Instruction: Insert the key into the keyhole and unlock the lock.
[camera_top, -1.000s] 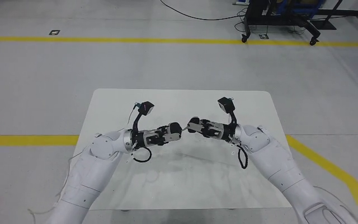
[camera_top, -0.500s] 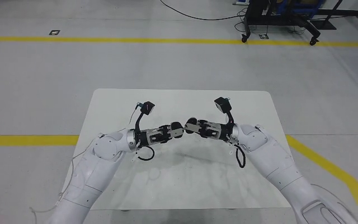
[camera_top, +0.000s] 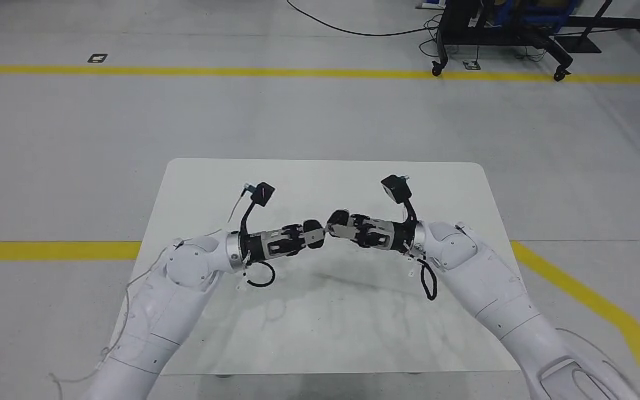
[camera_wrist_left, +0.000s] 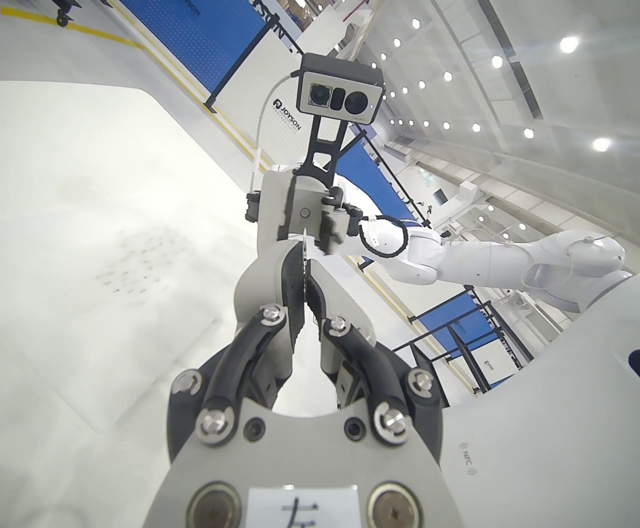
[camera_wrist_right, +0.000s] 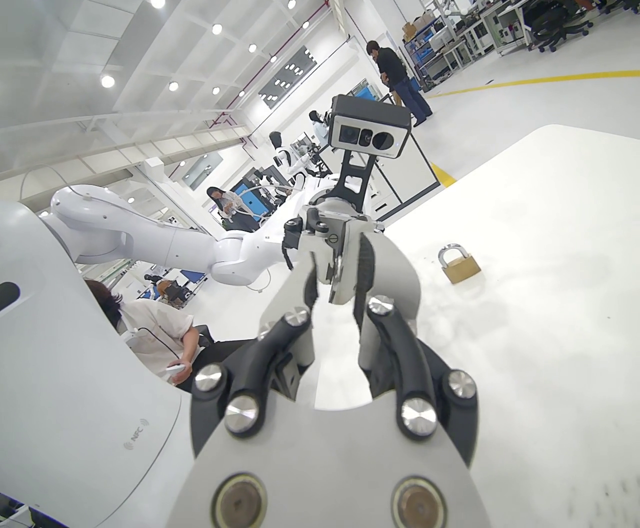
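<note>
Lots of room on the table (camera_top: 200, 200) all round. My left gripper (camera_wrist_left: 303, 260) pinches the key (camera_wrist_right: 342, 290). My right gripper (camera_wrist_right: 340, 260) is around it, not gripping. The lock (camera_wrist_right: 460, 265) lies near.

My right tool (camera_wrist_right: 340, 267) hangs over the white table (camera_wrist_right: 550, 350), its two fingers (camera_wrist_right: 395, 280) parted around a flat silver key (camera_wrist_right: 339, 286) that stands between the dark ribbed pads. Straight across from me the left tool (camera_wrist_right: 340, 245) meets mine tip to tip — and it is the one that grips the key. Its wrist camera (camera_wrist_right: 371, 132) looks back at me from a black bracket above it. Past my fingers, well apart from both tools, the padlock (camera_wrist_right: 460, 266) rests on the table — brass body, silver shackle arched over it and seemingly closed.
</note>
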